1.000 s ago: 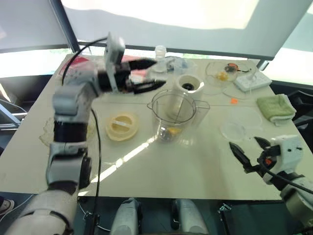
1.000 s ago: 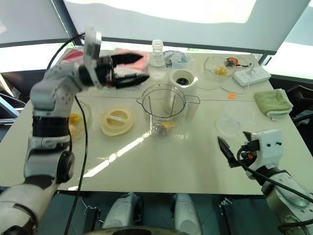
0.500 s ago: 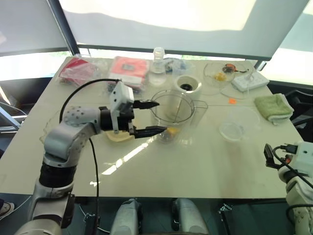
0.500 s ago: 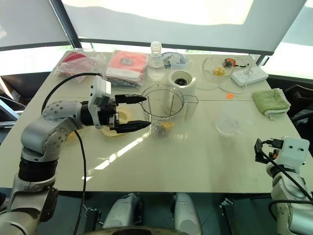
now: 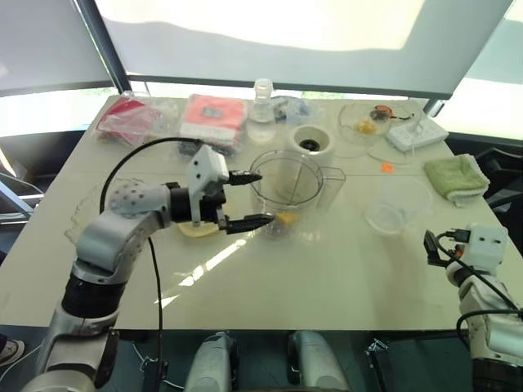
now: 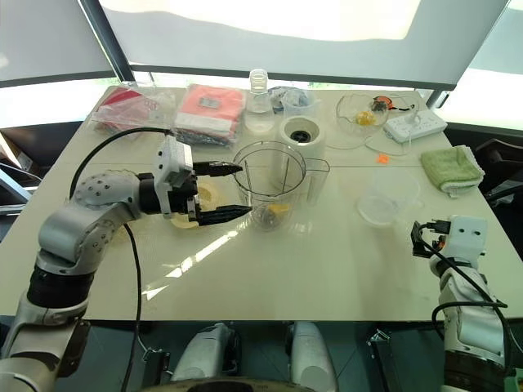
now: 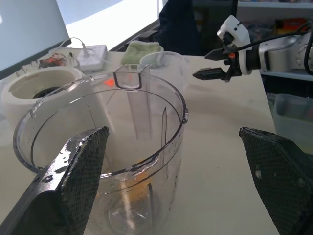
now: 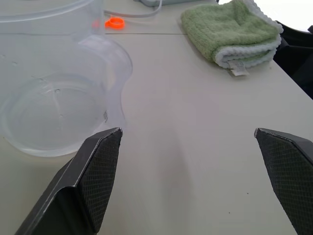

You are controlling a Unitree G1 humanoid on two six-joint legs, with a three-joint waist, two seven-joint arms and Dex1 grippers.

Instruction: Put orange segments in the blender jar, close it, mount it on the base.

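The left gripper (image 5: 247, 198) has descended from above the table's far side to the level of the large clear plastic blender jar (image 5: 291, 196). Its two black fingers are spread wide, empty, pointing at the jar's near wall; contact cannot be confirmed. The right gripper (image 7: 211, 63) has withdrawn toward the table's right edge, fingers also wide and empty, well apart from the jar.

The jar stands upright at table centre with glossy orange-yellow segments (image 6: 277, 210) at its bottom. The round pale-yellow lid (image 6: 198, 201) lies flat on the table behind the left gripper's fingers, so the jar is not yet closed. The short white cylindrical base (image 5: 313, 140) with its black socket stands just behind the jar.

Assessment: loading appears finished. The left arm's approach suggests steadying the jar or fetching the lid next.
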